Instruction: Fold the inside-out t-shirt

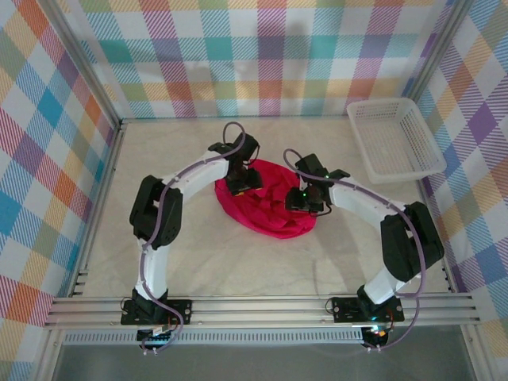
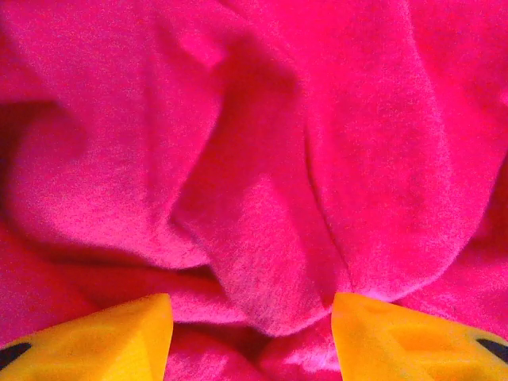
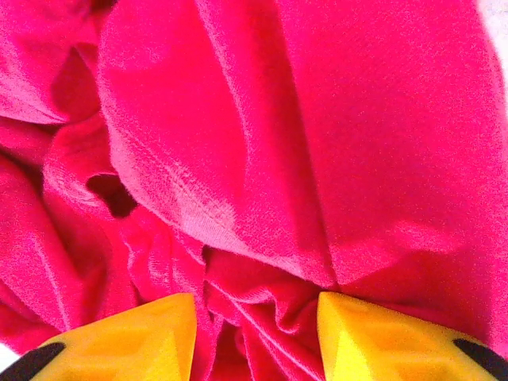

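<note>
1. Left wrist view: the left gripper is sitting low on the inside-out t-shirt with its yellow fingers standing well apart. A soft ridge of red cloth is lying between them. Shadow is showing beside one finger, so I am reading this gripper as released rather than pinching.
2. Right wrist view: the right gripper is straddling a bunch of small pleats that is filling the gap between its fingers. I cannot tell whether it is clenching them or only resting around them.
3. Top external view: both arms are arching inward over the heap. The left gripper is working its upper-left part and the right gripper its right side. I judge they are taking opposite sides so the cloth can be drawn apart, not dragged as one lump.
4. The t-shirt is lying as a crumpled, rounded mound near the middle of the surface, between the two arms. Its sleeves and hem are too bunched to tell apart. By my judgement, spreading it flat is coming before any fold.
5. A white basket is sitting at the far right, well apart from the shirt.
</note>
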`<state>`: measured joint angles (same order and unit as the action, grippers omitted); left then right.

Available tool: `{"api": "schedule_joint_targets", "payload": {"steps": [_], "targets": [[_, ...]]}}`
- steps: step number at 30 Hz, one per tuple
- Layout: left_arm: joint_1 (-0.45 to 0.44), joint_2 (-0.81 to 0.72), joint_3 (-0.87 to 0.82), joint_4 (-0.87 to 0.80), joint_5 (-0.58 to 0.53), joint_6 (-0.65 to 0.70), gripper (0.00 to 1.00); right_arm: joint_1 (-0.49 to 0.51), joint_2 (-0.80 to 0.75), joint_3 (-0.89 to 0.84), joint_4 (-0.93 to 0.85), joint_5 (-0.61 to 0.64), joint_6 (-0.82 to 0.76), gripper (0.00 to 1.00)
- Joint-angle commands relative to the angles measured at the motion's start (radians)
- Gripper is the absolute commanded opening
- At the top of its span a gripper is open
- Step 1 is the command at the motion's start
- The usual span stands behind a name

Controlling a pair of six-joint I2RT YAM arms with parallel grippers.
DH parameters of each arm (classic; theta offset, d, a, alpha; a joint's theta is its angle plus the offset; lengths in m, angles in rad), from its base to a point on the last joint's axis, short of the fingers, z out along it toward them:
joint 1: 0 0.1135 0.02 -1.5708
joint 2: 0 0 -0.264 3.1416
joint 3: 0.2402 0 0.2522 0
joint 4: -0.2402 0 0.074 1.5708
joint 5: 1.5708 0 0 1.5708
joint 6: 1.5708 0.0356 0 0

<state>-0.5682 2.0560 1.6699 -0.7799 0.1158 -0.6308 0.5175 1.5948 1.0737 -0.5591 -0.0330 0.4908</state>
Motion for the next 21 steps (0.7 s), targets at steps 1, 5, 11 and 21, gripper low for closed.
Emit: {"api": "schedule_joint_targets", "payload": {"steps": [1, 5, 11, 21], "targets": [[-0.005, 0.031, 0.041, -0.001, 0.013, -0.033, 0.55, -0.002, -0.035, -0.026, 0.012, 0.015, 0.018, 0.45], [-0.011, 0.064, 0.077, 0.008, 0.016, -0.055, 0.53, -0.002, -0.029, -0.041, 0.024, 0.000, 0.018, 0.46], [-0.013, 0.110, 0.155, -0.040, -0.003, -0.065, 0.11, -0.002, 0.002, -0.084, 0.076, -0.019, 0.028, 0.45], [-0.003, 0.001, 0.378, -0.186, -0.014, -0.043, 0.00, -0.014, 0.102, -0.119, 0.093, 0.022, 0.033, 0.00]]}}
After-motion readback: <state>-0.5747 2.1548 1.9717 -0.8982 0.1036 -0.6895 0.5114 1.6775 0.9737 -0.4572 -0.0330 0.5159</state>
